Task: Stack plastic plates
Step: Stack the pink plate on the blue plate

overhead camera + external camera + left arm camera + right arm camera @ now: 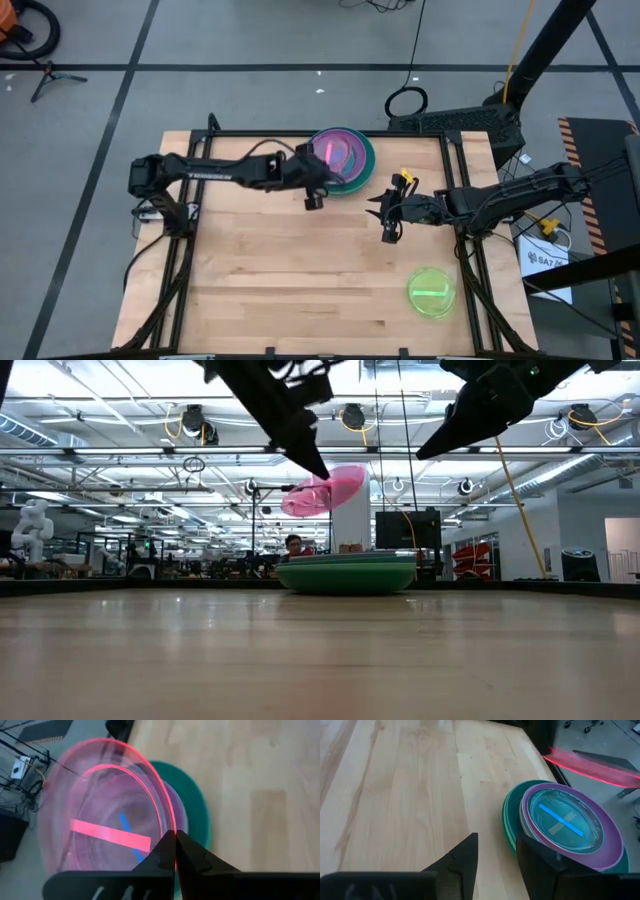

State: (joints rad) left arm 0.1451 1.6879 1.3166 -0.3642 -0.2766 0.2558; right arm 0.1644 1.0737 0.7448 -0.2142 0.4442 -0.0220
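A stack of plastic plates (pixel 358 170) sits at the table's far middle: dark green and teal at the bottom (pixel 350 574), a purple plate (pixel 605 845) above them and a clear blue one (pixel 565 822) on top. A translucent pink plate (pixel 325 488) hangs tilted above the stack, with my left gripper (pixel 175 836) shut on it. My right gripper (pixel 497 852) stands open to the right of the stack, above the table, holding nothing. A translucent lime plate (pixel 432 292) lies flat near the table's front right. My left gripper pinches the pink plate's rim (pixel 167 825) between its two fingers, on the side toward the table's front. The fingers (pixel 312 460) come slanting down from the left. The plate is lifted clear of the stack and tilted, its free side lower.
Bare wood spreads over the table's left, middle and near parts (pixel 280 270). A black frame (pixel 300 133) runs round the table's edge. Beyond the far edge the low view shows a workshop with a person (pixel 293 545) seated far off.
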